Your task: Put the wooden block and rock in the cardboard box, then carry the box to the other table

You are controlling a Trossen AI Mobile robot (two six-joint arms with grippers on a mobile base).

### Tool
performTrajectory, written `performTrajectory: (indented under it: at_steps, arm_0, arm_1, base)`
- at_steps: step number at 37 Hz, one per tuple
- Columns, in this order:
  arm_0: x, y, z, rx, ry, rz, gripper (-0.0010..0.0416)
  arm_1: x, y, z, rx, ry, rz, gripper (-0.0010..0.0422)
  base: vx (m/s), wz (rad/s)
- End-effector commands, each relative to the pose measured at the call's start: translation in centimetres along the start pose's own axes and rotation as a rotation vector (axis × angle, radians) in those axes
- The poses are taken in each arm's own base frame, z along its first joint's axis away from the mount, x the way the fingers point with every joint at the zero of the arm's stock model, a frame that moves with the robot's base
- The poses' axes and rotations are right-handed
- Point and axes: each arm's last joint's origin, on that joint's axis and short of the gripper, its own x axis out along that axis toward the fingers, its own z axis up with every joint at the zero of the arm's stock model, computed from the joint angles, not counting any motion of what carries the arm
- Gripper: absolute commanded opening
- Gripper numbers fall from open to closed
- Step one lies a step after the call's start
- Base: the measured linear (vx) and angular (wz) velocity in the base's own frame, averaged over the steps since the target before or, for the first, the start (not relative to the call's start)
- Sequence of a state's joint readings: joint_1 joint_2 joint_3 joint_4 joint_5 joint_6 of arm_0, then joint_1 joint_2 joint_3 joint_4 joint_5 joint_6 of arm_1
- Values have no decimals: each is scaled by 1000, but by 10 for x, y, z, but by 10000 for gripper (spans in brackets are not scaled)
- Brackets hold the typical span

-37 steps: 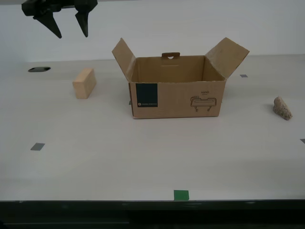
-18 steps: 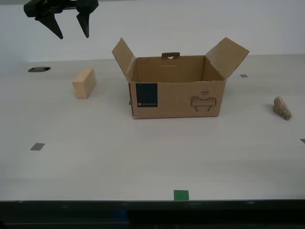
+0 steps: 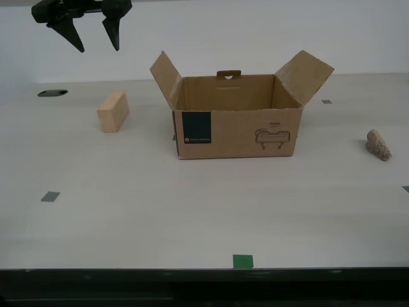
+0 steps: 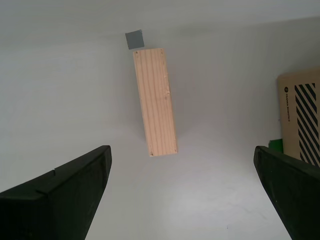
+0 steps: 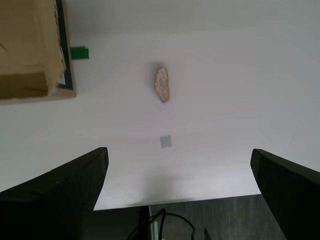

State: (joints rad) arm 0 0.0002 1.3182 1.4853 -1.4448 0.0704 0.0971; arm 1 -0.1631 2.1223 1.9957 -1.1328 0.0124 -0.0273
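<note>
Now my second pincer [image 4: 182,192] hovers spread wide above the wooden block [image 4: 155,101], cardboard box [image 4: 300,117] off beside it; my first pincer [image 5: 177,187], equally spread, hangs over the rock [image 5: 161,84] on the bench [image 3: 192,211].

Cardboard box [image 3: 236,131] open, empty; wooden block [image 3: 112,111], rock [image 3: 378,145] flanking.
</note>
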Motion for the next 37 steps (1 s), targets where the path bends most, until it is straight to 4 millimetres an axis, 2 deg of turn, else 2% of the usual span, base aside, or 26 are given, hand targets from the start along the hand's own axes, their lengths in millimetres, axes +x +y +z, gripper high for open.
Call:
performTrajectory:
  at_steps: [1, 6, 13, 20, 31, 37]
  arm_0:
    - [22, 1, -4, -9, 56, -12, 397]
    - [51, 3, -9, -23, 95, -15, 397]
    - [78, 4, -16, -35, 123, -16, 397]
    - [92, 5, -18, -40, 115, -15, 397]
    - [100, 2, -10, -39, 16, -12, 395]
    - [117, -6, -7, -13, 81, -26, 389]
  arm_1:
    - [0, 0, 0, 2, 0, 1, 389]
    - [0, 0, 0, 3, 0, 1, 389]
    - [0, 0, 0, 2, 0, 1, 389]
    - [0, 0, 0, 3, 1, 1, 389]
    - [0, 0, -1, 10, 8, 1, 389]
    - [0, 0, -1, 10, 10, 1, 389]
  base:
    - [0, 0]
    - [0, 0]
    - [0, 0]
    - [0, 0]
    - [0, 0]
    - [0, 0]
